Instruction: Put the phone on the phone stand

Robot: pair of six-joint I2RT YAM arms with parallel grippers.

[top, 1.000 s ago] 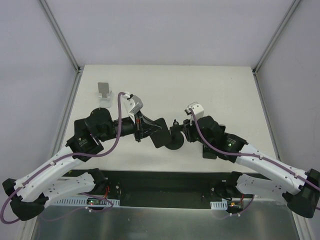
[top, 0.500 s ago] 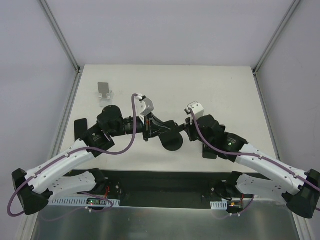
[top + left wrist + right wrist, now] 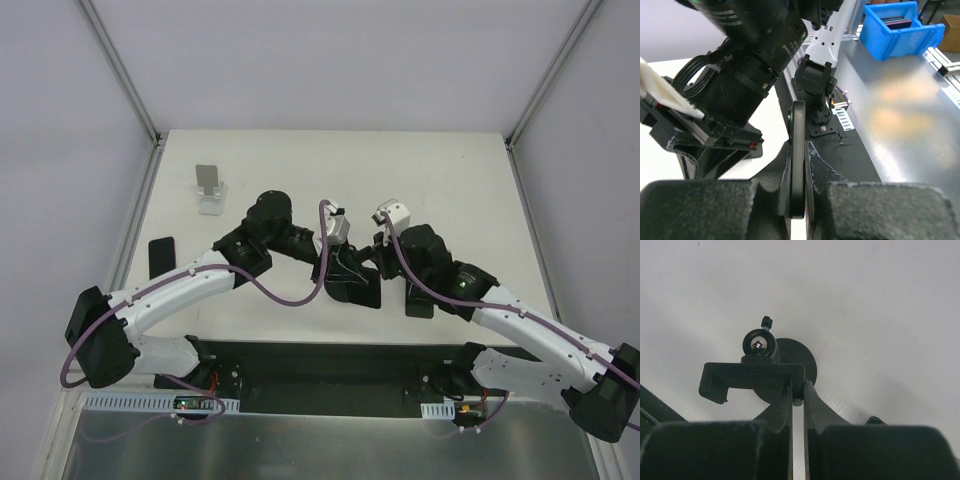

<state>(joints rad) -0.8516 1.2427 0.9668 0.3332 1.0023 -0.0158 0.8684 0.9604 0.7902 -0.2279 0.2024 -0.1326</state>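
Phone stand [image 3: 760, 362], black, with a flat round disc base, a short pole and a clamp holder on top. Right wrist view: it stands upright on the white surface [image 3: 880, 300], seen from above. A small ball joint and a knob screw show at the head of the pole. Right end effector [image 3: 798, 392]: fingers pressed together on the right end of the clamp bar, pinching it. The disc base shows beyond the bar.

Left wrist view: the thin black slab of the phone [image 3: 797, 130] is seen edge-on, standing upright between the fingers. Left end effector [image 3: 798, 167]: closed on the slab's two faces, with padded fingers either side. The black body of the right arm [image 3: 740, 65] sits just ahead of it, up and to the left. Beyond lies a grey metal bench [image 3: 900, 120] with a blue plastic bin [image 3: 900, 22] at its far end.

Top view: both arms reach inward and their end effectors meet at mid-surface in one dark cluster. Stand and phone cannot be told apart there, nor whether they touch. A small silver-white stand [image 3: 210, 190] sits at far left. A flat black rectangular item [image 3: 160, 255] lies near the left edge, well apart from the cluster.
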